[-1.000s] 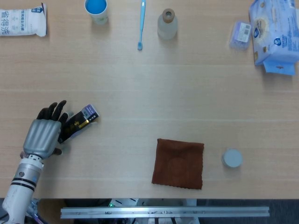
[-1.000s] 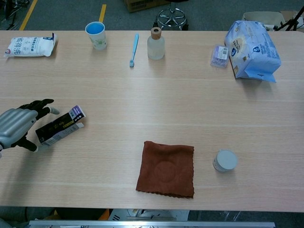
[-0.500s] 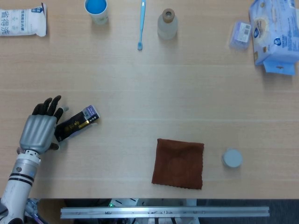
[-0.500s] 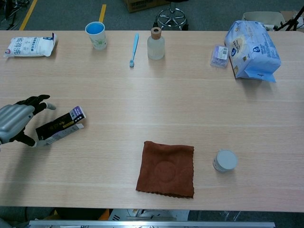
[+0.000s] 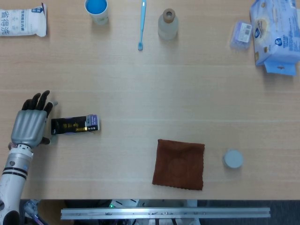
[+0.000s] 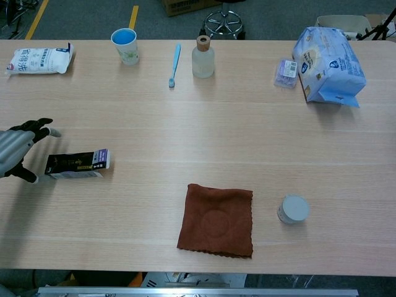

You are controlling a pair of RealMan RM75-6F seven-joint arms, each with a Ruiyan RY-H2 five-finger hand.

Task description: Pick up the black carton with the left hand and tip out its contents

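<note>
1. Lying flat on the table (image 5: pixel 154 93), the black carton (image 5: pixel 75 124) sits just to the right of the left hand (image 5: pixel 29 125), its long side running away from the hand and its purple-and-white end pointing farthest from it.
2. Fingers on that hand are spread and extended, holding nothing. In the head view the thumb side seems to be at or very near the carton's near end, though real contact cannot be confirmed; the chest view shows a small gap.
3. The right hand appears in neither view.
4. No contents are visible on the table beside the carton, so the pick-up and the tipping both look undone.
5. Main risk: the carton lies low and flat, so closing fingers could skid it further from the hand instead of trapping it, since it looks light and the wood is smooth.
6. A grip on only the near end could let the carton swing or slip once lifted.
7. Squeezing too hard could crush the thin card.
8. Which end opens cannot be told, so tipping it the wrong way up may release nothing.
</note>
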